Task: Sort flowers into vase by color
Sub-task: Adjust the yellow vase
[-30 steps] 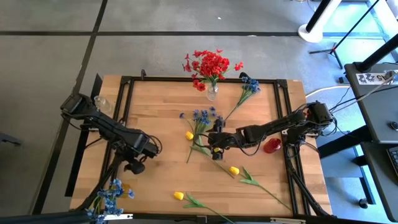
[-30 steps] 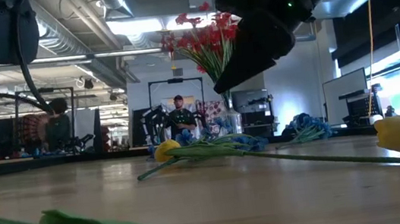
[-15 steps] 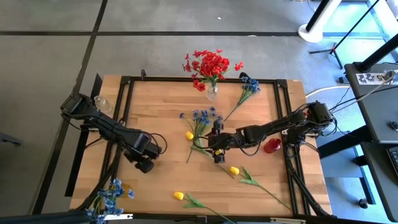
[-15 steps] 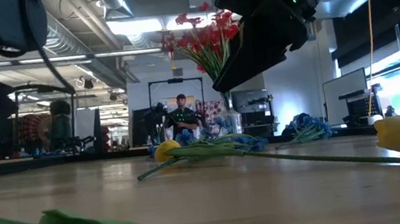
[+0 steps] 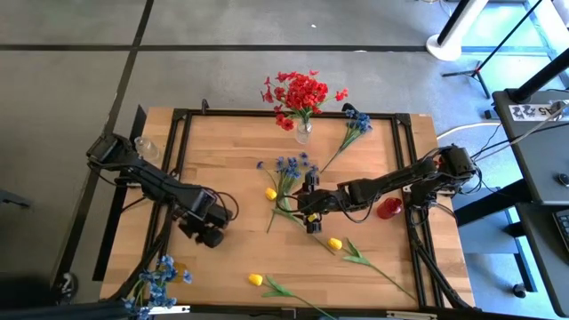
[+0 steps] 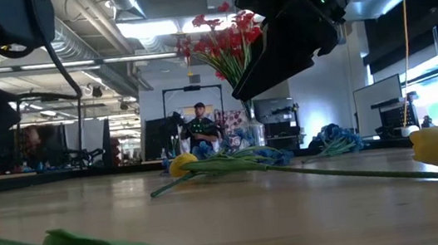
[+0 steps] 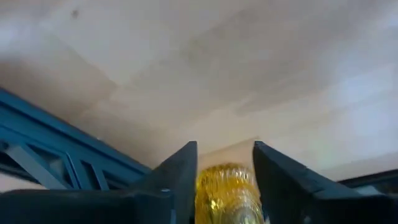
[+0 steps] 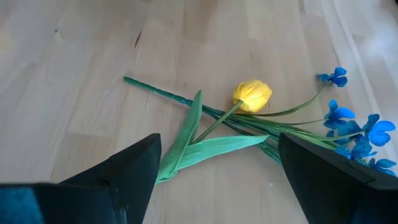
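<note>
Red blooms (image 5: 302, 93) stand in a clear vase (image 5: 303, 133) at the table's far edge. Blue bunches lie at the far right (image 5: 356, 124) and mid-table (image 5: 289, 167). A yellow tulip (image 5: 270, 193) lies beside the mid-table bunch, with two more nearer (image 5: 334, 243) (image 5: 256, 279). My right gripper (image 5: 308, 213) hovers open over the mid-table tulip (image 8: 252, 95) and its leaf (image 8: 205, 149). My left gripper (image 5: 213, 236), at the near left, is partly open before a yellow ribbed glass vase (image 7: 227, 193). My left gripper does not hold the yellow ribbed glass vase, which only shows between its two fingers (image 7: 180, 174). The fingers hide the rest of it. I cannot tell whether it stands on the table.
A red vase (image 5: 388, 209) stands near the right edge and a clear glass (image 5: 147, 147) at the far left. More blue flowers (image 5: 158, 283) stick up at the near left corner. A black frame (image 5: 178, 133) borders the tabletop. People show in the room behind (image 6: 200, 125).
My left gripper has swung its fingers toward the table's right edge and turned a little. It stays at the near left.
</note>
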Motion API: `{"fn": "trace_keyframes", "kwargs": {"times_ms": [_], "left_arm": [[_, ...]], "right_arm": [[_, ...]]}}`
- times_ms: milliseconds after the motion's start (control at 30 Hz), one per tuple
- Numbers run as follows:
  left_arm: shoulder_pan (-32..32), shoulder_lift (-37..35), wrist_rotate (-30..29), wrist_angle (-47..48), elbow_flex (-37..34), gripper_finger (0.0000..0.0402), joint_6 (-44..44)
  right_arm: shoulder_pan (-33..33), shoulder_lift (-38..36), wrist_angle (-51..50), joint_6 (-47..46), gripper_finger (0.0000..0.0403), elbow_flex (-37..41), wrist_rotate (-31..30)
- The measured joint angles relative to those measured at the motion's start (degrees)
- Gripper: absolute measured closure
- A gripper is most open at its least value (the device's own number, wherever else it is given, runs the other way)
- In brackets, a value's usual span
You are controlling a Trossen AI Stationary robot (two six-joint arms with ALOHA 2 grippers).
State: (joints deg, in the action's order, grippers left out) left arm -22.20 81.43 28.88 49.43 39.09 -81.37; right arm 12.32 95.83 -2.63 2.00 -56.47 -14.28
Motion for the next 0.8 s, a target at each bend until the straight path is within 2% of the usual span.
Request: {"fn": "trace_keyframes", "kwargs": {"times_ms": [233,400,567,800], "left_arm": [[-2.02,0.0,6.22,0.58,0.0,0.0129,-5.68],[-6.35,0.0,12.34,-2.67,0.0,0.0074,-13.76],[-10.48,0.0,15.48,-5.5,0.0,0.0055,-20.04],[-14.04,0.0,17.57,-12.25,0.0,0.0056,-30.11]], "right_arm": [[0.0,-0.02,0.0,-0.07,0.0079,0.0,0.04],[0.01,-0.04,0.01,-0.03,0.0079,0.0,0.17],[0.0,-0.04,0.0,-0.02,0.0079,0.0,0.15],[0.02,-0.04,-0.07,0.0,0.0079,0.0,0.13]]}}
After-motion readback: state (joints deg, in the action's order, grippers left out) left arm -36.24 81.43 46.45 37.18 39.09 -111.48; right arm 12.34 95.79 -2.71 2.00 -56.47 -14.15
